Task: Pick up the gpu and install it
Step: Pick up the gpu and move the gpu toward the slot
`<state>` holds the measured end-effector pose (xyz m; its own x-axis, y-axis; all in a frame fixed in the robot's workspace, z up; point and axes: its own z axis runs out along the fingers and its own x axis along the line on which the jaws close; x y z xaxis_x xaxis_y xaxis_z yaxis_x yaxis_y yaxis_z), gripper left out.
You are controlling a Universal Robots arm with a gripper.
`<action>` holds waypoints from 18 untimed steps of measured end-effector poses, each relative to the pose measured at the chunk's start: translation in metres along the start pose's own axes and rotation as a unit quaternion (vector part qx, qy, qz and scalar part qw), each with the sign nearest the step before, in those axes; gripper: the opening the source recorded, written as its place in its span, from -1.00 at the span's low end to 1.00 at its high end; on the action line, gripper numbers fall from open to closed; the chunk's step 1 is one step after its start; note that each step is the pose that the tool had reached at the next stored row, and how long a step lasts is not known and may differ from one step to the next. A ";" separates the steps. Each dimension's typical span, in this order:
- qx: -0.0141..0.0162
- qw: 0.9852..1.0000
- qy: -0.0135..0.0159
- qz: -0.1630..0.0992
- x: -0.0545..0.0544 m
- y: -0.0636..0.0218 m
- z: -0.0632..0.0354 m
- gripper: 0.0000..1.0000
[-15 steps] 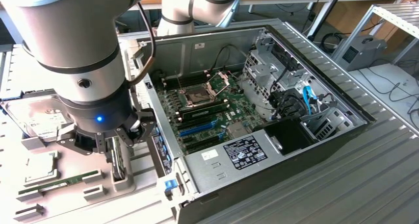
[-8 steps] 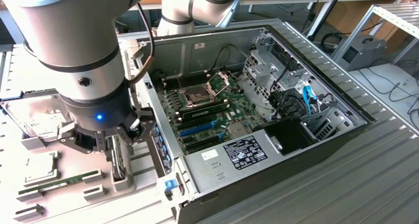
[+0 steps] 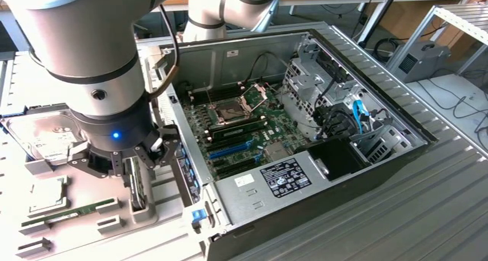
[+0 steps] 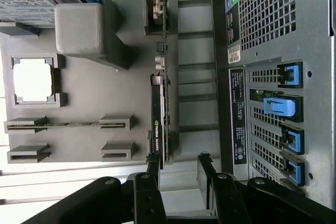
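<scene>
The gpu [image 4: 159, 121] stands on its edge in a slot of the grey holder tray [image 4: 84, 129], a thin card with a black labelled face and a green board edge. My gripper [image 4: 178, 174] is open just above its near end. One finger [image 4: 153, 167] lines up with the card and the other finger [image 4: 205, 169] is off to the side toward the case. In the exterior view the gripper [image 3: 131, 168] hangs low over the gpu [image 3: 138, 192], beside the open PC case [image 3: 305, 175].
The tray also holds a RAM stick [image 4: 68, 125], a CPU [image 4: 32, 80] and a hard drive [image 3: 42, 132]. The case's rear panel with blue slot latches [image 4: 281, 106] stands close beside the gpu. The motherboard [image 3: 244, 129] lies exposed inside the case.
</scene>
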<state>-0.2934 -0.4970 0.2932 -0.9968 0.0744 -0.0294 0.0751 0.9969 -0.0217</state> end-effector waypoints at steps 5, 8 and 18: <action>0.001 1.000 0.000 0.000 0.000 0.0033 0.0022 -0.15; 0.002 1.000 0.000 0.000 0.001 0.0048 0.0033 -0.15; 0.003 1.000 0.000 0.000 0.005 0.0153 0.0061 -0.15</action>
<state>-0.2974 -0.4815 0.2865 -0.9968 0.0745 -0.0300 0.0754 0.9967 -0.0285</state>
